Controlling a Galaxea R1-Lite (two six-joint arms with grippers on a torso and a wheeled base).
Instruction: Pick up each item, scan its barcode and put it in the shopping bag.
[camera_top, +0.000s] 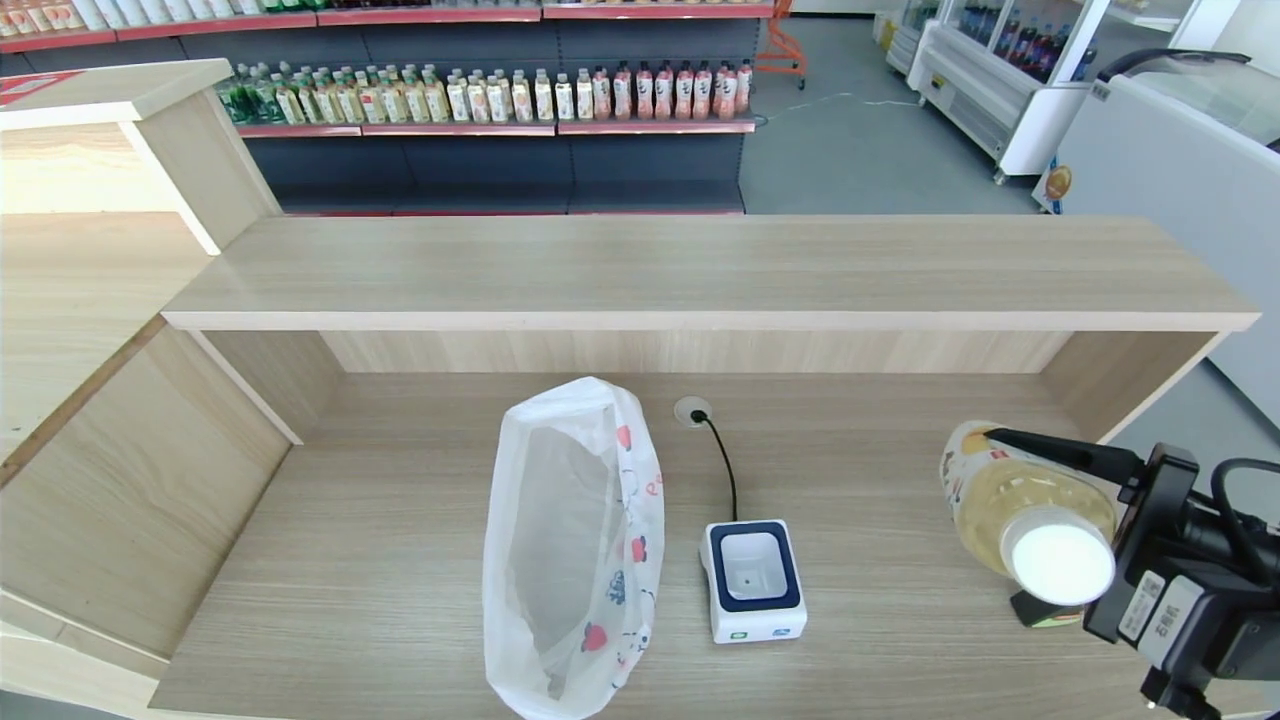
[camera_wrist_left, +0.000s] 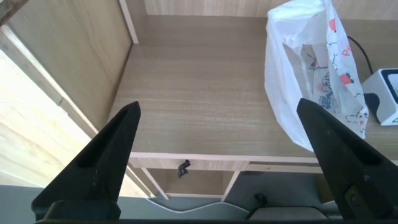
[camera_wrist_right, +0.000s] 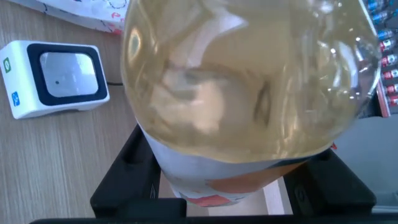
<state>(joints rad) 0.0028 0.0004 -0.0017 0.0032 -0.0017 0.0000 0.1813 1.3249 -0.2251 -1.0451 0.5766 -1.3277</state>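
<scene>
The right fingers (camera_top: 1060, 452) are closed around a bottle (camera_top: 1030, 505) of yellow drink, one above and one below it. They hold it over the right side of the table (camera_top: 880, 620). Its long axis points from the white cap, near the robot, away and a little to the left. The scanner (camera_top: 753, 578) lies to the left of the bottle, well apart, with its window facing up. The shopping bag (camera_top: 572, 545) stands just beside the scanner, further left. So I judge the move goes leftward, and the label must turn downward. The left fingers (camera_wrist_left: 112, 155) are wide apart and hold nothing.
</scene>
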